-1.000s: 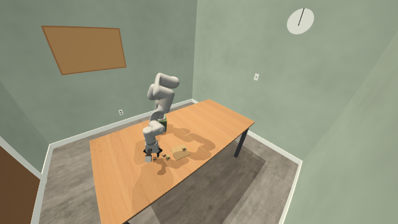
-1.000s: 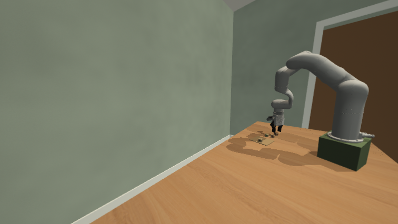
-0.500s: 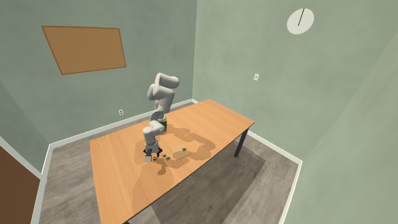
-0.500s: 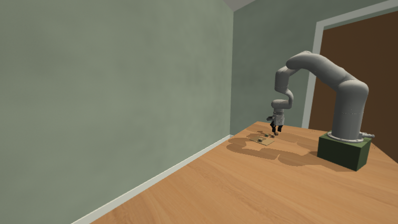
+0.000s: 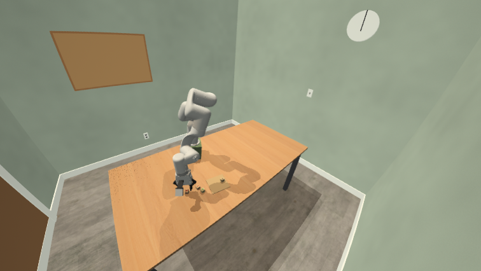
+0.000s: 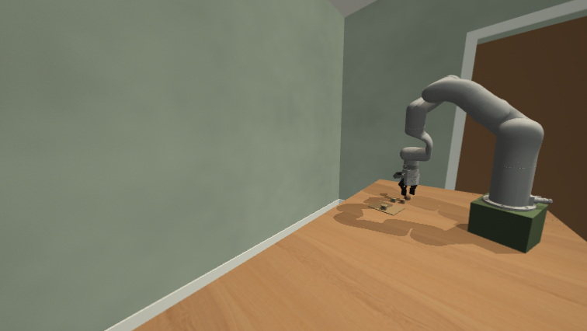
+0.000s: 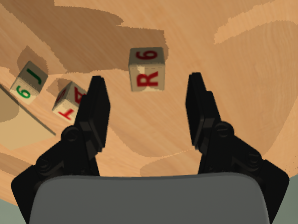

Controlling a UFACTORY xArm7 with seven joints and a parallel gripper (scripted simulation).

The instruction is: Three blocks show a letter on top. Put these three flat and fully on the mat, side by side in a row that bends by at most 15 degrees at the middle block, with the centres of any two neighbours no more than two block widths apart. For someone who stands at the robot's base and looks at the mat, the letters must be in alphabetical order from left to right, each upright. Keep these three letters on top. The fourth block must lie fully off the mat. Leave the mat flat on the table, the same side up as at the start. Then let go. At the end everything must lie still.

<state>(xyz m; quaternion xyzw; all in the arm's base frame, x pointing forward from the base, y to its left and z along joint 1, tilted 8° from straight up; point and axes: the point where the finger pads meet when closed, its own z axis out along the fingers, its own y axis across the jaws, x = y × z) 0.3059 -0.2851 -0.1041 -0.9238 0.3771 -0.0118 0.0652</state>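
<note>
A block (image 7: 147, 70) (image 5: 186, 191) (image 6: 408, 197) with a red R on top and a 6 on its side stands on the table. My gripper (image 7: 147, 89) (image 5: 184, 184) (image 6: 408, 192) is open and empty. It hangs just above this block, with a finger to each side of it. A block (image 7: 68, 99) (image 5: 198, 187) with a red letter is partly hidden behind one finger. Beyond it is a block (image 7: 29, 79) (image 5: 202, 189) with a green J. Both stand on the table beside the tan mat (image 5: 215, 187) (image 6: 392, 210). A fourth block (image 5: 222, 180) (image 6: 383, 207) sits on the mat.
The arm's green base (image 5: 196, 147) (image 6: 507, 224) stands on the long wooden table (image 5: 151, 218) (image 6: 369, 279). The blocks and the mat lie near the table's long edge, with the floor below.
</note>
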